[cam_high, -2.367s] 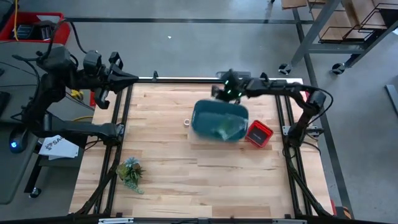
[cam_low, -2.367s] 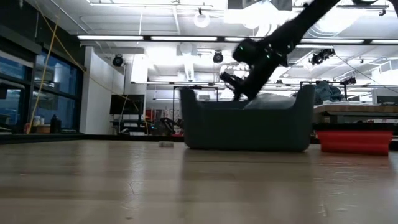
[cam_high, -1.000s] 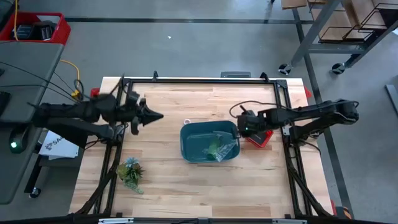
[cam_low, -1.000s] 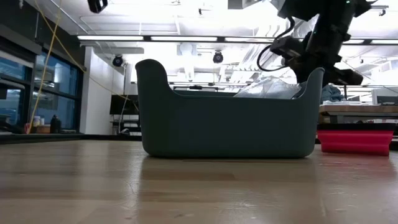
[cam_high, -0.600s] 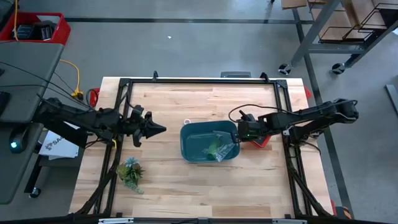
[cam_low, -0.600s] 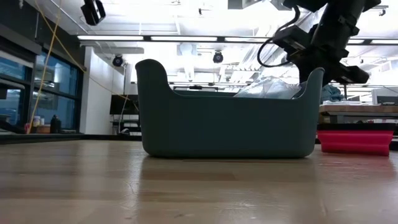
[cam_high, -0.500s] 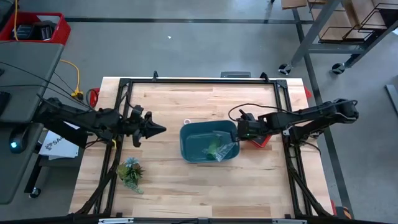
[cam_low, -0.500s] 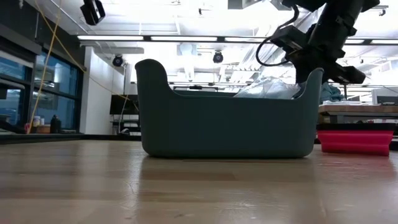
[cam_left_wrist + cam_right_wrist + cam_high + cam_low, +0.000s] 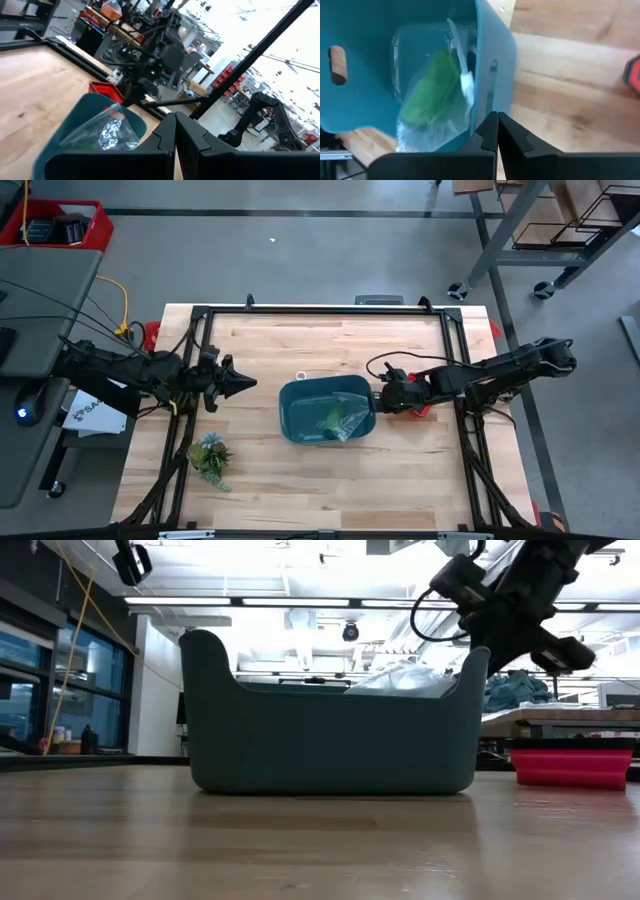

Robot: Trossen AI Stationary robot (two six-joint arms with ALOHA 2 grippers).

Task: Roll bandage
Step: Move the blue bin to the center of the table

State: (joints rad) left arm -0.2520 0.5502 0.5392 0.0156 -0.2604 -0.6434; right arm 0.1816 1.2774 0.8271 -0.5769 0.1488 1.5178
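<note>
The teal bin [image 9: 325, 410] sits near the middle of the worktop [image 9: 300, 480], and everything else is best placed from it. The right gripper [image 9: 381, 399] has its fingers pressed together, holding nothing, with the tips touching the outside of the bin's wall on the side nearest the red tray [image 9: 420, 409]. Closed like this, it probably serves as a blunt pusher, nudging the bin across the wood toward the left arm rather than lifting it. In the right wrist view the shut fingers [image 9: 490, 135] meet the bin's rim beside a slot in the wall.

The left gripper [image 9: 243, 384] is also fully closed and empty. It hovers well apart from the bin on the side opposite the red tray, pointing at it, which reads as waiting until the bin is within reach.

The bandage [image 9: 427, 90] lies inside the bin, wrapped in a clear crinkled plastic bag [image 9: 415, 132]. Through the plastic it shows as a bright green, soft, loosely bunched mass; whether it is a strip or a partial roll cannot be told. Keeping it bagged in the bin likely makes it easy to move, but rolling cannot start until it is taken out and freed.

A small leafy plant [image 9: 209, 457] stands well away from the bin, beyond the left gripper toward the worktop's near corner, and a small pale ring [image 9: 300, 376] lies just beside the bin's far edge.
</note>
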